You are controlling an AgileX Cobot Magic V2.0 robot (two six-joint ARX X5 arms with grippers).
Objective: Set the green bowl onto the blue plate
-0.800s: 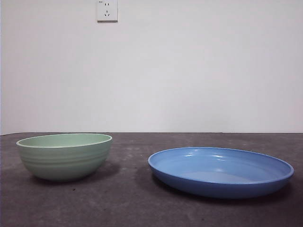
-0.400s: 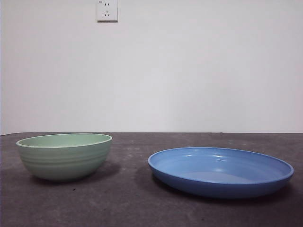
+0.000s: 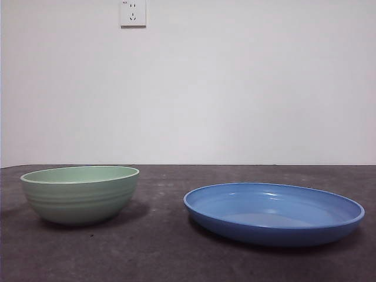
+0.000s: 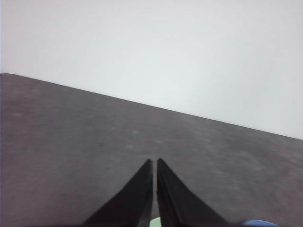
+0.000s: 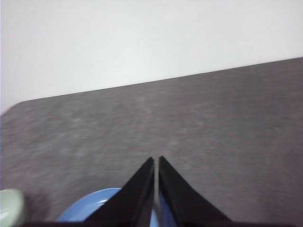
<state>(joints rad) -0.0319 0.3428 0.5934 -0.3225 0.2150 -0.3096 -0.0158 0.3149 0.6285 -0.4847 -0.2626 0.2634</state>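
Note:
The green bowl (image 3: pixel 80 193) stands upright on the dark table at the left of the front view. The blue plate (image 3: pixel 273 212) lies flat to its right, apart from it. Neither arm shows in the front view. My left gripper (image 4: pixel 155 163) is shut and empty above the table; slivers of the bowl (image 4: pixel 155 222) and plate (image 4: pixel 258 223) show at that picture's edge. My right gripper (image 5: pixel 156 161) is shut and empty above the plate (image 5: pixel 92 208); an edge of the bowl (image 5: pixel 10 208) shows too.
A white wall with a power socket (image 3: pixel 133 13) stands behind the dark table (image 3: pixel 158 252). The table's far edge (image 3: pixel 235 165) runs along the wall.

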